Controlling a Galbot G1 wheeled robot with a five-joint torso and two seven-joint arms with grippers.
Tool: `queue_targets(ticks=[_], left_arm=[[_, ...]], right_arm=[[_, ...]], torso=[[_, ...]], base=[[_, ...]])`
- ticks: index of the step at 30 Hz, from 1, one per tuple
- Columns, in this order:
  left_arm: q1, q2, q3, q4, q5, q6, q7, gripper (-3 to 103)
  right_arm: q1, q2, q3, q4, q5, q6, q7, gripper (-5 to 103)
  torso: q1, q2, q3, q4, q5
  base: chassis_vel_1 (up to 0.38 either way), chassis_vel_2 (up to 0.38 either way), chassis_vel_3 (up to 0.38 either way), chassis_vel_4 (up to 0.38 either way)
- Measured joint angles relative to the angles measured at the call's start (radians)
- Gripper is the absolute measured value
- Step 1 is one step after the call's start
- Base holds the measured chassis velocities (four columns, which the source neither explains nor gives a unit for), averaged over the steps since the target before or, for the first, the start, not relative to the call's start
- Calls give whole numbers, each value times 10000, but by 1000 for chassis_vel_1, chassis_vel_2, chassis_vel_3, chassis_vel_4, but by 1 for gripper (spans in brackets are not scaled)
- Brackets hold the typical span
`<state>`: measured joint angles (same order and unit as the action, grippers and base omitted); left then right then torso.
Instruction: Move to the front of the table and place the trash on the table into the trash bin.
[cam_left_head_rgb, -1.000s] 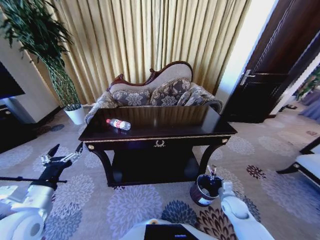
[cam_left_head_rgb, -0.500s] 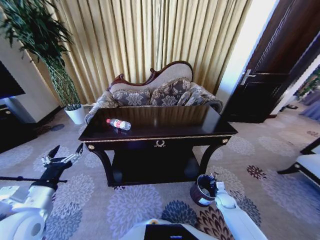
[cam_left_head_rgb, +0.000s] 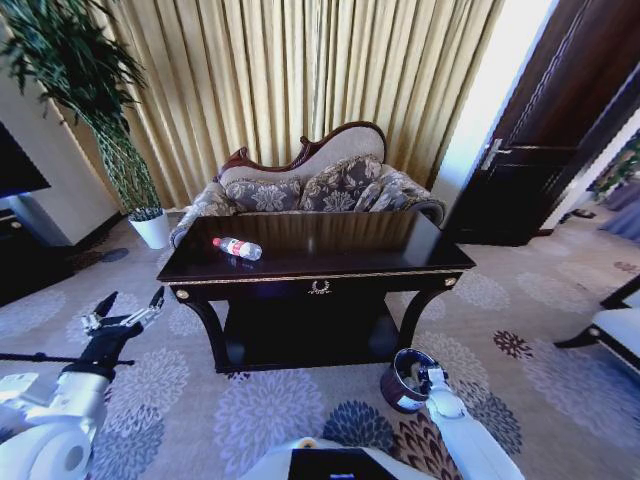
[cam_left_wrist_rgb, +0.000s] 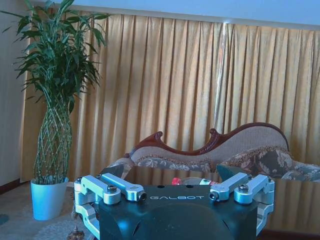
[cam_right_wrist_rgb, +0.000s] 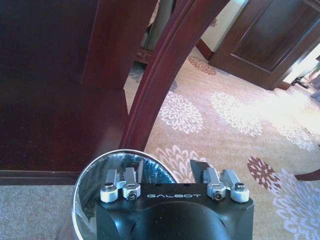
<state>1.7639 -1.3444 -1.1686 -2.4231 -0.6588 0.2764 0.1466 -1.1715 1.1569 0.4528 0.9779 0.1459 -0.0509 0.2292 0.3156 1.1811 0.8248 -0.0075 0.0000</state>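
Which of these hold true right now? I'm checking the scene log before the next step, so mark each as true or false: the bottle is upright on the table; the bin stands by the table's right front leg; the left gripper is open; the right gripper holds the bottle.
1. The bottle stands upright on the table. False: it lies on its side near the table's left end.
2. The trash bin stands on the carpet by the table's right front leg. True.
3. The left gripper is open. True.
4. The right gripper holds the bottle. False: it is open at the bin's rim, with nothing between its fingers.
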Motion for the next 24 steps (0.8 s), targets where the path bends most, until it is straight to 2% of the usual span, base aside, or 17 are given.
queue_targets(ticks=[2, 4, 7, 8, 11, 20, 22, 24], left_arm=[[4, 5, -11, 0, -17, -10, 0, 100], [5, 5, -12, 0, -23, -12, 0, 100], [16, 5, -12, -2, -41, -16, 6, 100], [16, 5, -12, -2, -41, -16, 6, 100], [-6, -2, 0, -21, -45, -16, 18, 100], [-12, -70, 27, -28, -46, -16, 35, 100], [-43, -87, 42, -24, -46, -16, 40, 100], [-51, -90, 44, -24, -51, -16, 41, 100]], right_arm=[[-77, -28, 37, 76, 15, 13, 15, 67], [-102, -35, 45, 105, 29, 14, 16, 67], [-197, -53, 71, 247, 145, 15, 18, 83], [-197, -53, 71, 247, 145, 15, 18, 83], [-264, -53, 88, 342, 233, 15, 18, 97], [-394, -88, 154, 647, 651, 256, 16, 100], [-688, -190, 229, 1836, 1468, 319, -65, 100], [-791, -229, 263, 2246, 1710, 319, -112, 100]], torso=[[0, 0, 0, 0, 0], [0, 0, 0, 0, 0], [0, 0, 0, 0, 0], [0, 0, 0, 0, 0], [-1, 0, 0, 0, 0], [0, 0, 0, 0, 1], [0, 0, 0, 0, 3], [0, 0, 0, 2, 1]], base=[[0, 0, 0, 0], [0, 0, 0, 0], [0, 0, 0, 0], [0, 0, 0, 0], [0, 0, 0, 0], [0, 0, 0, 0], [0, 0, 0, 0], [0, 0, 0, 0]])
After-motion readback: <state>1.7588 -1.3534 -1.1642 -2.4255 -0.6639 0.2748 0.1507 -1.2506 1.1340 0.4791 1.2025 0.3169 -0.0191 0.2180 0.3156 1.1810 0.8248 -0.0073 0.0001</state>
